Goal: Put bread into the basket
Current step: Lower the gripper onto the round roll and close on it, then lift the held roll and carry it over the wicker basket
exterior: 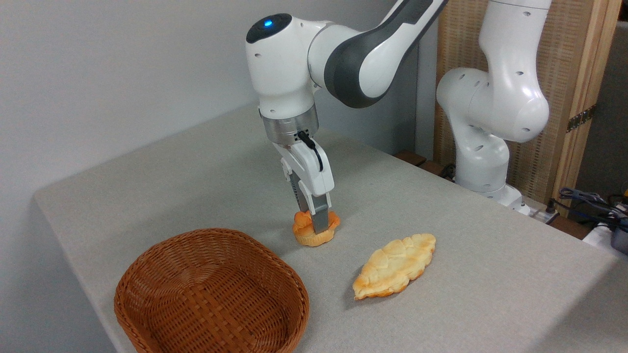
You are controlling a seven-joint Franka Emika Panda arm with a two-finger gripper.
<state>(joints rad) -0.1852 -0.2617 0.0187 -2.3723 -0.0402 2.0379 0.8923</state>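
Orange-golden and knotted on top, the bread (315,230) is sitting on the grey table (196,181), just beyond the far right rim of the basket (211,294) and close to it without touching. The gripper (314,226) is standing upright over the bun with its fingers (321,218) reaching down into the top folds; they are about half open and closing, pressing at the bun's middle, though whether they are truly gripping it I cannot tell, since the bun is resting flat on the table.

Judging by its look, the bun is light and somewhat soft or foam-like, so it is probably giving a little under pressure; a hold across the raised centre knot seems soundest, as the frilled edge looks thin and likely to slip or bend. Nothing suggests it is fragile or slick.

Wicker, brown and shallow, the basket is lying empty with its mouth open upward. Right of the basket, and further from it than the bun, a flat pale-yellow leaf-shaped pastry (395,264) is lying untouched.

No brand, label or readable writing is showing anywhere; only a blue light is glowing on the arm.
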